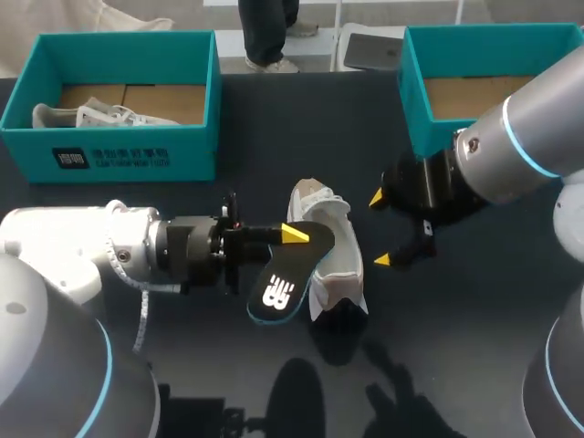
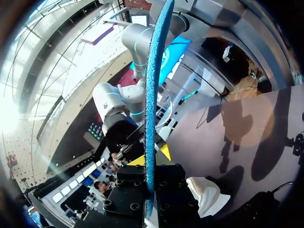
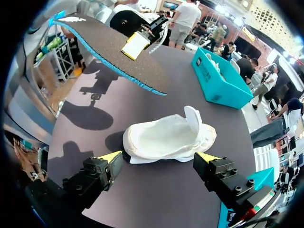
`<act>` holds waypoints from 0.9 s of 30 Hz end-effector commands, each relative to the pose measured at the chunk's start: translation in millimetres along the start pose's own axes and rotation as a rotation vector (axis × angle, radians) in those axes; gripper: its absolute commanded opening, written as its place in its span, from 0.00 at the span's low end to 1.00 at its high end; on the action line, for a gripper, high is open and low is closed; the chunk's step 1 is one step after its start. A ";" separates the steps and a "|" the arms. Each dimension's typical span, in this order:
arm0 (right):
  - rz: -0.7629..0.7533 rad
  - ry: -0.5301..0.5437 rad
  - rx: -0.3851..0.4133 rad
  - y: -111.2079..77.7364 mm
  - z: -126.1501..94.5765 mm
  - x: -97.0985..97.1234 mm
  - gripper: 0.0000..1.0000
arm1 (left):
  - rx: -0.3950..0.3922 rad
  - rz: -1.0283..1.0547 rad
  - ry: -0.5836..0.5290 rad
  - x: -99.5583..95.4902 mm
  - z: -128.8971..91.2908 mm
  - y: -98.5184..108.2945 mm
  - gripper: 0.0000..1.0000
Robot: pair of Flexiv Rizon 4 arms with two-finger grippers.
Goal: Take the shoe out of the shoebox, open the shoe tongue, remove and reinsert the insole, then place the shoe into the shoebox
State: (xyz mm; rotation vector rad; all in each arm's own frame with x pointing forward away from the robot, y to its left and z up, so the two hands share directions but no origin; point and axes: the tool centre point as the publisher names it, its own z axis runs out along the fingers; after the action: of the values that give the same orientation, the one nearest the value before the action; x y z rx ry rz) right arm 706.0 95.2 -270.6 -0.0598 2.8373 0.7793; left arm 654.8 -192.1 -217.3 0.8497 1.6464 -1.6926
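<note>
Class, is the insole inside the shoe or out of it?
Out: the left gripper holds the insole up, clear of the white shoe.

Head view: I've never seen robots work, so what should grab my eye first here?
The dark, blue-edged insole stands out first, pinched in the left gripper and held in the air next to the white shoe at the table's middle. The right gripper hangs open on the shoe's other side. In the teal shoebox at the far left lies another white shoe.
</note>
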 end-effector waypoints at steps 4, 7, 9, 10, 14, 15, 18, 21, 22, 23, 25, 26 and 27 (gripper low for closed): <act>0.023 0.007 -0.021 -5.3 17.9 -0.8 1.00 | 0.004 0.010 0.023 26.5 22.2 15.4 0.00; 0.023 0.007 -0.021 -5.3 17.9 -0.8 1.00 | -0.003 0.023 0.028 31.4 27.5 21.0 0.00; 0.023 0.007 -0.021 -5.3 17.9 -0.8 1.00 | -0.002 0.023 0.024 33.7 31.2 24.7 0.00; 0.023 0.007 -0.021 -5.3 17.9 -0.8 1.00 | -0.004 0.029 0.024 34.6 32.9 25.9 0.00; 0.023 0.007 -0.021 -5.3 17.9 -0.8 1.00 | 0.014 0.020 0.016 37.7 39.8 31.1 0.00; 0.023 0.007 -0.021 -5.3 17.9 -0.8 1.00 | 0.021 0.018 0.015 38.1 41.5 31.9 0.00; 0.009 0.007 -0.033 -11.8 25.7 -1.2 1.00 | 0.029 0.009 0.011 38.0 46.1 33.7 0.00; -0.003 0.016 -0.022 -20.9 37.2 -3.8 1.00 | 0.030 0.003 0.003 38.1 50.1 36.9 0.00; -0.009 0.019 -0.023 -23.3 40.3 -4.7 1.00 | 0.029 -0.001 0.002 38.2 51.2 37.9 0.00; -0.014 0.018 -0.017 -25.0 43.2 -6.1 1.00 | 0.029 -0.001 0.001 38.3 52.2 38.5 0.00; -0.019 0.021 -0.029 -28.0 48.5 -10.0 1.00 | 0.028 -0.011 -0.003 38.8 54.3 39.5 0.00; -0.026 0.025 -0.031 -28.6 50.3 -11.7 1.00 | 0.028 -0.019 0.001 39.2 55.4 40.2 0.00; -0.031 0.027 -0.029 -29.4 52.1 -13.5 1.00 | 0.027 -0.021 0.003 39.7 56.2 40.6 0.00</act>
State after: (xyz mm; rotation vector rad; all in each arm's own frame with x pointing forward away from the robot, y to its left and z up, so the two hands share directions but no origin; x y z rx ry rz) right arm 721.1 88.9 -313.0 -0.1103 2.8404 0.8078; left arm 660.6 -241.5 -269.3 0.8503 1.6416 -1.7333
